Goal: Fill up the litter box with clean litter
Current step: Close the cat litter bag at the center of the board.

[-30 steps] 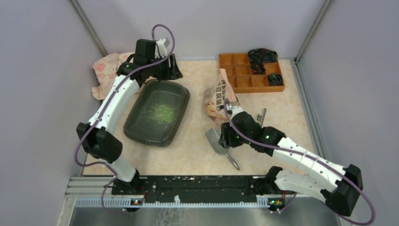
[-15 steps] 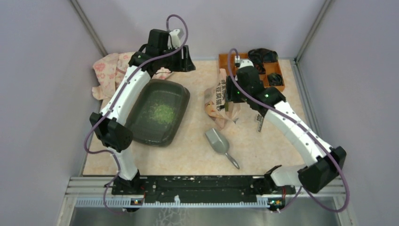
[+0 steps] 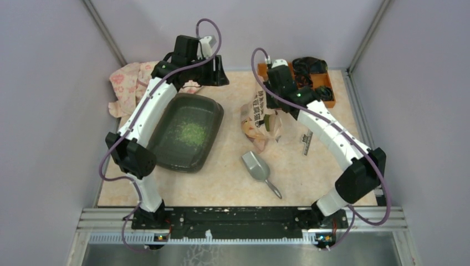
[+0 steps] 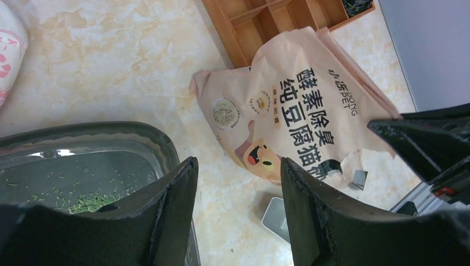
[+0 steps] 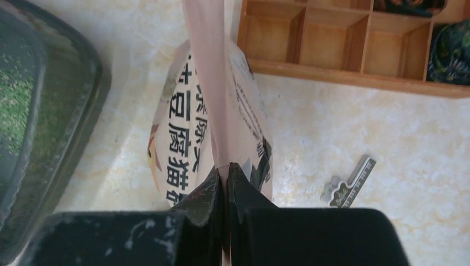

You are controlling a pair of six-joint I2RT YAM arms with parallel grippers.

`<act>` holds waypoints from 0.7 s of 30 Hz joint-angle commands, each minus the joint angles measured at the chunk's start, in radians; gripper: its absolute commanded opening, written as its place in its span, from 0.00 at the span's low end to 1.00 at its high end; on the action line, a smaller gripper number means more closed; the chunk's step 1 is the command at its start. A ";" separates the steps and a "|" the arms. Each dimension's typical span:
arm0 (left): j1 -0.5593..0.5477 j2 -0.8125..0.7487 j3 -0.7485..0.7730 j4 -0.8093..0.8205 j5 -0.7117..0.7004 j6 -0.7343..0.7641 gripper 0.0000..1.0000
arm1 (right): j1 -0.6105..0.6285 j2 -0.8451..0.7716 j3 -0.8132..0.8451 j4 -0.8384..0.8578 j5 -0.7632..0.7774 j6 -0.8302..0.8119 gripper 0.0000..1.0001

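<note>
The dark litter box (image 3: 166, 155) lies left of centre, with a patch of green clean litter (image 3: 192, 133) in its middle. My left gripper (image 3: 218, 75) hovers open past its far right corner; in the left wrist view the gripper (image 4: 238, 166) is empty above the box rim (image 4: 83, 133), with litter (image 4: 83, 202) showing below. A peach printed bag (image 3: 256, 113) lies mid-table. My right gripper (image 5: 226, 169) is shut on a pink upright edge of that bag (image 5: 188, 122). A grey scoop (image 3: 256, 166) lies loose on the table.
An orange organiser tray (image 3: 288, 91) with dark items stands at the back right, just behind the right wrist. A pink patterned cloth (image 3: 124, 83) lies at the back left. A small key-shaped metal piece (image 3: 306, 141) lies right of the bag. Grey walls enclose the table.
The right arm swung from beside the scoop to the bag at the back and shut on the bag's edge. The left gripper rose from the box's far rim and shifted right.
</note>
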 commanded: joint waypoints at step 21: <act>-0.046 -0.224 -0.394 0.308 0.200 -0.152 0.62 | -0.033 0.129 0.616 -0.035 -0.333 -0.004 0.00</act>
